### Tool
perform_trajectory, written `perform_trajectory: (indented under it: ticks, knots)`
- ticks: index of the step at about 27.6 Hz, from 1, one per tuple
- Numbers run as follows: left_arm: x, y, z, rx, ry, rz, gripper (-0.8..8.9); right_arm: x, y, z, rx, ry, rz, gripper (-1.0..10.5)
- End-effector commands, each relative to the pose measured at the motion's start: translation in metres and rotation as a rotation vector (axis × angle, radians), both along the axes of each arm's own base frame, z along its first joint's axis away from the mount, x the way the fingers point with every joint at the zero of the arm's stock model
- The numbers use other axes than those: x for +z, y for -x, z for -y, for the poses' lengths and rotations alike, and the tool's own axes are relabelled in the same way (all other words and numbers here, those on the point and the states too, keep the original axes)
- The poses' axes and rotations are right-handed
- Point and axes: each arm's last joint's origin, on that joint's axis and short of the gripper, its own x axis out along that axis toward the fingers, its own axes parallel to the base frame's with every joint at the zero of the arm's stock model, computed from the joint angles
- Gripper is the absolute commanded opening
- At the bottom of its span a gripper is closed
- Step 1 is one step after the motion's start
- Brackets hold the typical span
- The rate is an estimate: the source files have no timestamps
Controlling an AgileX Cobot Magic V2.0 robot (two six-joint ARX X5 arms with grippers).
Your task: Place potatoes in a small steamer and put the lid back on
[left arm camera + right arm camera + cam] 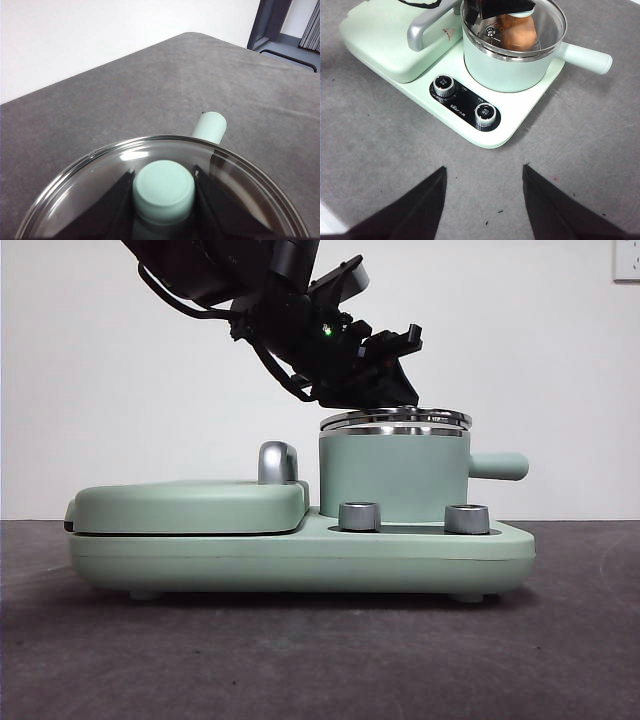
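The mint-green small steamer (395, 478) stands on the right half of the green appliance, its stubby handle (500, 465) pointing right. The glass lid (395, 420) lies flat on its steel rim. My left gripper (385, 390) comes down from the upper left, and in the left wrist view (163, 172) its jaws are shut on either side of the lid's green knob (163, 192). The orange-brown potato (517, 31) lies inside the steamer (512, 70), seen through the glass. My right gripper (484, 200) is open and empty, above the table in front of the appliance.
The flat green grill cover (190, 505) with a steel handle (277, 462) lies to the left of the pot on the same base (300, 555). Two steel dials (360, 516) (466, 518) stand on the base's front. Grey table all around.
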Motion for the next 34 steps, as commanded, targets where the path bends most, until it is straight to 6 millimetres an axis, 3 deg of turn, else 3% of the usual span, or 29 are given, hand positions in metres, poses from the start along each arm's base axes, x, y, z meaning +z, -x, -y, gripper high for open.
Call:
perform_trajectory:
  ticks: [1,19,32,34]
  knots:
    - [-0.001,-0.0004,0.0058,-0.023,-0.009,0.035,0.09,0.0032,-0.0018,-0.0014,-0.003,-0.011,0.008,2.4]
    - [-0.0071,-0.0027,0.002,-0.035,-0.085,0.052,0.12,0.0018,-0.0075,-0.0038,-0.002,-0.007,-0.003,2.4]
    - [-0.0077,-0.0027,0.002,-0.034,-0.085,0.046,3.51,0.0017,-0.0073,-0.0038,-0.001,-0.007,-0.005,2.4]
    - [-0.0076,-0.0022,0.0027,-0.035,-0.082,0.044,3.68,0.0016,-0.0072,-0.0037,-0.001,-0.006,-0.006,2.4]
